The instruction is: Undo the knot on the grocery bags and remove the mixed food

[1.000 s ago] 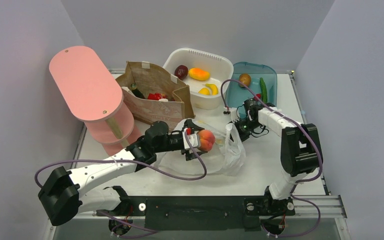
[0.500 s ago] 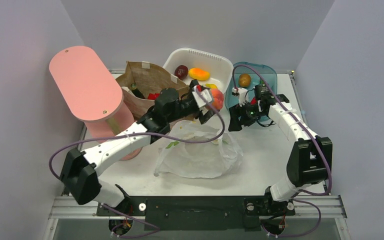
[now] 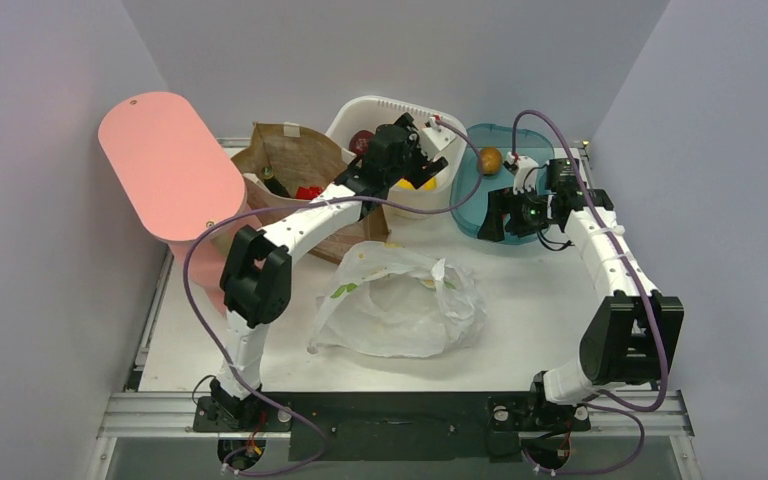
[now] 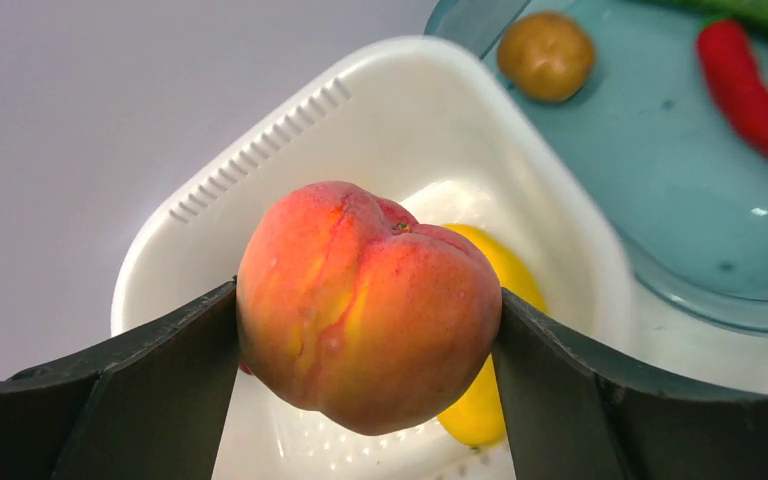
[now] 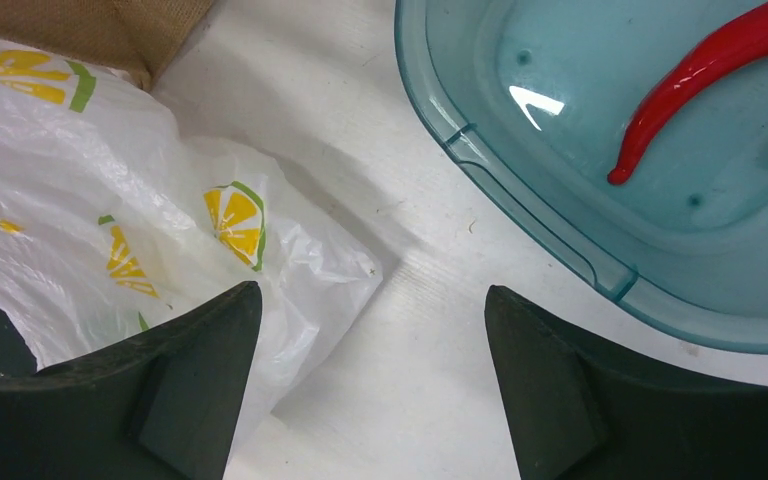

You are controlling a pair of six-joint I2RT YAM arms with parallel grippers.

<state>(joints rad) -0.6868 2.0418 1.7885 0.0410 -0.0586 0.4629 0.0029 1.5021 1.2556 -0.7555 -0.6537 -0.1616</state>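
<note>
At the far left stands one pink stand (image 3: 170,165) with rounded shelves. Just to its right is one brown paper bag (image 3: 300,160), upright and open, with something red showing inside.

The left arm reaches across that paper bag to one white basket (image 3: 392,112). The left gripper (image 3: 428,155) hangs over the basket's inside, and the wrist view shows both fingers pressed against the sides of a single peach (image 4: 368,305), clamped and held clear above the basket floor. Behind and below the peach lies one yellow fruit (image 4: 505,268). From above, one dark red fruit (image 3: 361,140) sits in the basket's far left corner.

On the table (image 3: 520,320), nearer the arm bases and well apart from both grippers, lies one grocery bag (image 3: 395,300), crumpled, slack and open at the top, printed with several yellow lemon-slice marks. No food can be made out inside it.

Right of the basket and touching it is one teal tray (image 4: 660,230). It holds three things: one brown fruit (image 4: 546,55), one red pepper (image 4: 760,95), and one cucumber (image 4: 760,10), only partly in view.

The right gripper (image 5: 370,300) hovers over bare table between the bag's edge and the tray's near rim, fingers spread apart, with nothing between them.
</note>
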